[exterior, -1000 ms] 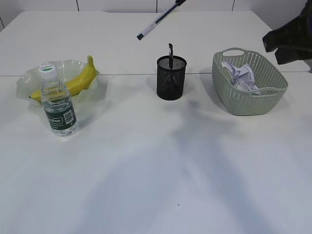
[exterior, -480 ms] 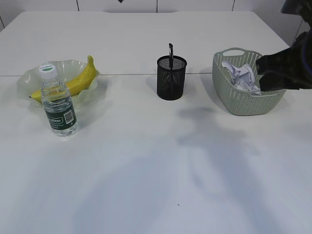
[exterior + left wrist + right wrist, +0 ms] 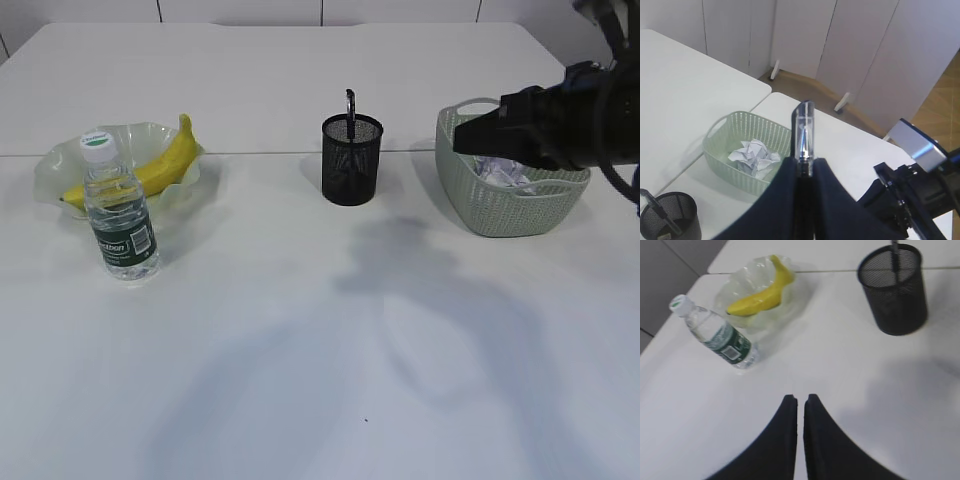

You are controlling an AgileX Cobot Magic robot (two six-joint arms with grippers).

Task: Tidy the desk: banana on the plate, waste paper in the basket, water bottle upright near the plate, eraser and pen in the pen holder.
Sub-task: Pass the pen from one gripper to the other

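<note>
Left end effector (image 3: 801, 175) pinches one pen (image 3: 803, 135) tilted, high above and beyond the one pen holder (image 3: 669, 217), likely carrying it for the drop-in. Right end effector (image 3: 800, 402) is nearly closed and empty; ahead of it sit one banana (image 3: 762, 294) on one plate (image 3: 735, 285), one upright bottle (image 3: 717, 335), one pen holder.

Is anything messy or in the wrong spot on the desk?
Nothing is spilled or tipped. The banana lies on the plate, the water bottle stands upright, the paper sits in the basket. Only the pen, held in the left pincer, is outside the pen holder.
</note>
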